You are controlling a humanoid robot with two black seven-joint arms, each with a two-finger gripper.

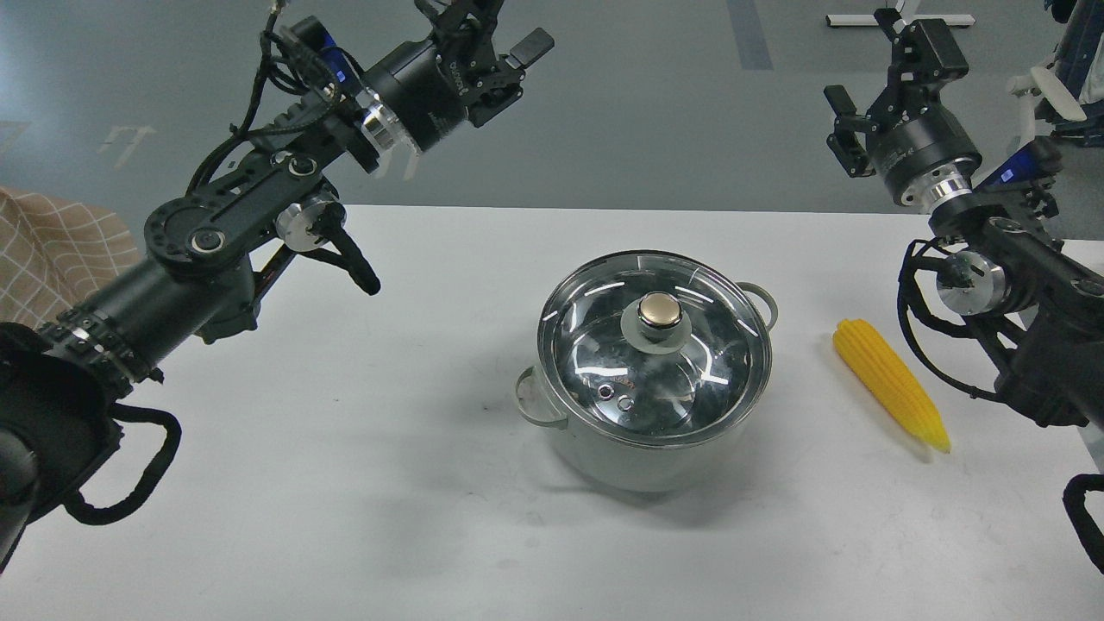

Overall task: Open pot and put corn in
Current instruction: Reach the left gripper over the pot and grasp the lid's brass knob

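Head view, one frame, contents as follows.

Left gripper (504,39): raised high, well apart from everything on the table (302,483), far end partly cut by the top edge. One finger shows out to the side, so the jaws look spread; nothing sits between them.

Right gripper (880,60): also raised, above and beyond the table's far edge. Fingers stand apart, holding nothing.

Pot (655,431): grey-green, upright, below and between the two grippers, nearer the view than either. One loop handle faces front-left, the other back-right.

Lid (638,379): glass, seated flat on the pot rim, closed. Brass-coloured knob (661,312) at its centre, pointing up, clear of any obstruction.

Corn (893,392): yellow cob lying flat on the table, near the pot on its right, not touching it. It lies well below the right gripper and toward the view, pointed end nearest the view, blunt end farthest.

Cloth (52,250): checked, at the left edge, beneath the left arm, not involved.

Step in hand, as judged: the opening step, not yet begun, since the lid is on and neither gripper is near it.

Next move, as judged: one gripper must descend to the knob, straddle it with fingers wide, close on it, lift straight up and set the lid aside on bare table. The left gripper seems suited, leaving the right free for the corn directly beneath its side. The knob is small and smooth, so a centred approach matters.
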